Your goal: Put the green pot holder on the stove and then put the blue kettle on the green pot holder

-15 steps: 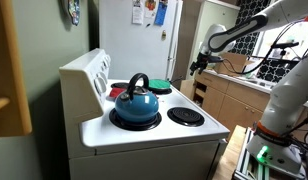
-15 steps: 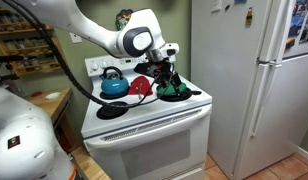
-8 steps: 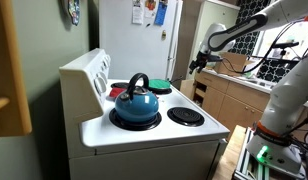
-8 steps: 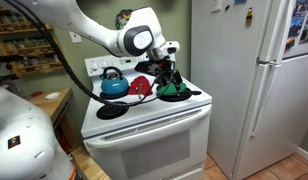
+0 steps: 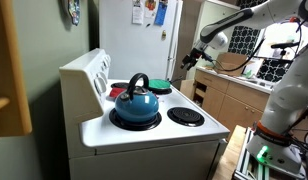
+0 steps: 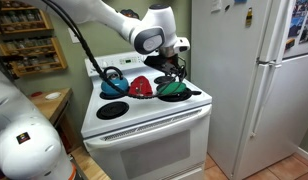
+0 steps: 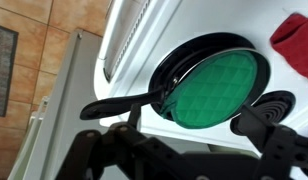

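The green pot holder (image 7: 216, 88) lies flat inside a black skillet (image 7: 124, 99) on a back burner of the white stove (image 7: 144, 55). It also shows in both exterior views (image 6: 175, 89) (image 5: 159, 87). The blue kettle (image 5: 135, 103) (image 6: 113, 83) stands on another burner of the stove (image 5: 189, 137) (image 6: 144, 112), apart from the pot holder. My gripper (image 7: 189, 160) (image 6: 174, 66) (image 5: 191, 58) hovers above the pot holder, open and empty, its fingers spread wide at the bottom of the wrist view.
A red pad (image 6: 141, 86) (image 7: 297, 40) lies between kettle and skillet. A bare coil burner (image 5: 185, 116) (image 7: 264, 112) is at the stove front. A white fridge (image 6: 254, 90) (image 5: 134, 40) stands beside the stove. Wooden cabinets (image 5: 229, 98) line one side.
My gripper has risen slightly and is well above the green pot holder. The pot holder, kettle and red pad have not moved.
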`<state>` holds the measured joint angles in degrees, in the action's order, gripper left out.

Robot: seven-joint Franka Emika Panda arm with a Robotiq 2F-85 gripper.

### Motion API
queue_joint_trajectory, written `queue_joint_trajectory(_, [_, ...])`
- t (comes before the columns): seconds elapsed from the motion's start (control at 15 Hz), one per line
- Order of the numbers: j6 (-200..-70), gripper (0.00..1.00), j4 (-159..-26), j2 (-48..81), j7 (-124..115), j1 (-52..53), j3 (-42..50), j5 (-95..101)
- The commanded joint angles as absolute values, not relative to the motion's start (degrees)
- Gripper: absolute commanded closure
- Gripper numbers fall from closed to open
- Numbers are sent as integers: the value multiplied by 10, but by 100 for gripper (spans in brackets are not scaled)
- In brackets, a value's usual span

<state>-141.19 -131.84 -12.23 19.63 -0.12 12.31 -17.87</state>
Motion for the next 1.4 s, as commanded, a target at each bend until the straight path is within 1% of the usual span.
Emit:
queue_joint_trajectory(0.0, [-1326,0,-1239,-48,237,-10,135,-216])
queue_joint_trajectory(0.07, [-1318,0,-1221,-29,238,-17,130,-207])
queue_joint_trajectory(0.13, [-1345,0,-1264,-74,227,-20,118,-209])
queue_joint_trajectory(0.53, [-1339,0,-1221,-21,241,-32,116,-220])
queue_joint_trajectory(0.93, [-1333,0,-1161,39,438,-50,111,-326])
queue_joint_trajectory(1.33, [-1320,0,-1093,120,491,-82,76,-318])
